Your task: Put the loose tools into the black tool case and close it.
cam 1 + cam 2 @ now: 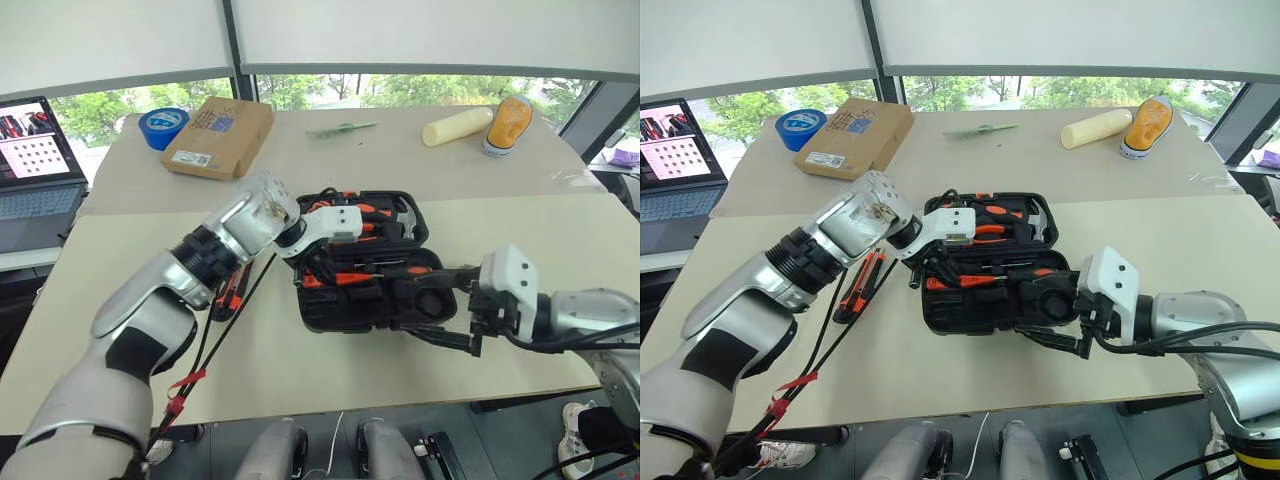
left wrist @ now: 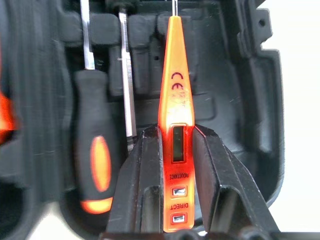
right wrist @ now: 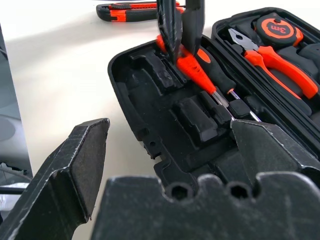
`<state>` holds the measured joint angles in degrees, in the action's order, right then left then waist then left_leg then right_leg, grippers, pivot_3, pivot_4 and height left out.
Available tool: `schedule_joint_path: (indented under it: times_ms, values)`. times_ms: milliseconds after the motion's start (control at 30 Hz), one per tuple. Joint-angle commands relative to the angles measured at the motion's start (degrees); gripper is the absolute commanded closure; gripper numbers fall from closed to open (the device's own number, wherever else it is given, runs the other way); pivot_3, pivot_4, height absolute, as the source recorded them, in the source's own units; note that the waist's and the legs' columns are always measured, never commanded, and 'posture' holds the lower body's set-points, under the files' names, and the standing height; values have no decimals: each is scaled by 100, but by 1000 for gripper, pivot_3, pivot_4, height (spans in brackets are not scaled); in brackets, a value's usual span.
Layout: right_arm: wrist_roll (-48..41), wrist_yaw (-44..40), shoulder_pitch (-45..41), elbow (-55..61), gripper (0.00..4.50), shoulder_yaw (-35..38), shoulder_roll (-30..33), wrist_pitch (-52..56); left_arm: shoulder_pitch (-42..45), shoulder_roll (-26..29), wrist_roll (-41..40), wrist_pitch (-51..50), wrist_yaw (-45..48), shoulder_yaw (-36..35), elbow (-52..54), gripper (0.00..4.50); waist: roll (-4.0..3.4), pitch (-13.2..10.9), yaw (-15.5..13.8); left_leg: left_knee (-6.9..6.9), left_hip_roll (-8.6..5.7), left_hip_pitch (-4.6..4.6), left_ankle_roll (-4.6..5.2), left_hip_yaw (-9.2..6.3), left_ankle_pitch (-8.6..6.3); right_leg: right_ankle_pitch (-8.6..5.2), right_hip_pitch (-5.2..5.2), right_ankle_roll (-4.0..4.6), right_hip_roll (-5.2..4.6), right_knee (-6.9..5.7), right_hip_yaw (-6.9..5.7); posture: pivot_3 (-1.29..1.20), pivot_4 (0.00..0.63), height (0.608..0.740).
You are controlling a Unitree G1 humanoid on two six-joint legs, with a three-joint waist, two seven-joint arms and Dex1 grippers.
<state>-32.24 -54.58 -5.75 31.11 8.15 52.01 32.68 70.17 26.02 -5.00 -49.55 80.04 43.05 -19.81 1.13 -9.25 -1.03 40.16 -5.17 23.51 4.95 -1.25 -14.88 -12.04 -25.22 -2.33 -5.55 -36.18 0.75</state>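
A: Black moulded case [image 1: 985,268] lies open near the table's [image 1: 1160,240] middle, both halves flat, hinge running roughly 9 to 3 o'clock. Far half holds the pliers [image 3: 272,55], a tape measure [image 3: 276,27] and a hammer head [image 1: 1038,215]. Agreed?

B: Agreed. Near half holds an orange-and-black screwdriver [image 2: 95,165] seated in its slot, a thin bare shaft beside it.

A: Left gripper [image 2: 175,150]?

B: Narrowly parted, fingers clamped on either side of the slim orange tester [image 2: 175,115]. Grip sits at the tester's little display window; its metal tip points away from the wrist, over the moulded slots. Whether it touches the tray, I cannot tell.

A: Position in the head view?

B: Left gripper is over the near half's 9 o'clock end, angled down into the case.

A: Right gripper [image 1: 1065,320]?

B: Fingers spread wide, nothing between them. It hangs at the case's 4 o'clock corner, just beside the shell; contact unclear.

A: Loose items outside the case?

B: Utility knife [image 1: 857,285], orange and black, lies on the table at 9 o'clock of the case, partly under the left forearm.

A: Other objects?

B: Brown cardboard box [image 1: 855,135] at 11 o'clock, blue tape roll [image 1: 800,127] just beyond it. Green stick [image 1: 982,130] at 12 o'clock. Cream cylinder [image 1: 1095,128] and an orange bottle [image 1: 1146,125] at 1 o'clock, far edge. Laptop [image 1: 680,170] at 10 o'clock, on a separate surface.
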Motion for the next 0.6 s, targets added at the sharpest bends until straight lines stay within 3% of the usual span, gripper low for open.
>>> schedule_joint_path:
  times_ms: [33, 267, 600]
  values:
    - [-9, 183, 16, 222, 0, 199, -96, -113, 240, -34, 153, -194, 125, 15, 20, 4110, 0, 0, 12, 0, 0, 0, -1, 0, 1, 0, 0, 0, 0, 0, 0, 0, 150, 738]
    - [72, 291, 172, 276, 0, 208, -144, -199, 92, -140, 755, 684, -54, 268, -489, 4110, 0, 0, -2, 0, 0, -1, -5, 0, 2, 0, 0, 0, -2, 1, 2, 0, 150, 738]
    - [124, 387, 312, 356, 0, 200, -194, -287, 165, -547, 930, 544, 179, 160, -1089, 4110, -1, 1, -15, 1, -1, -11, 5, 0, -4, 1, 12, -1, -3, 0, 2, 0, 150, 738]
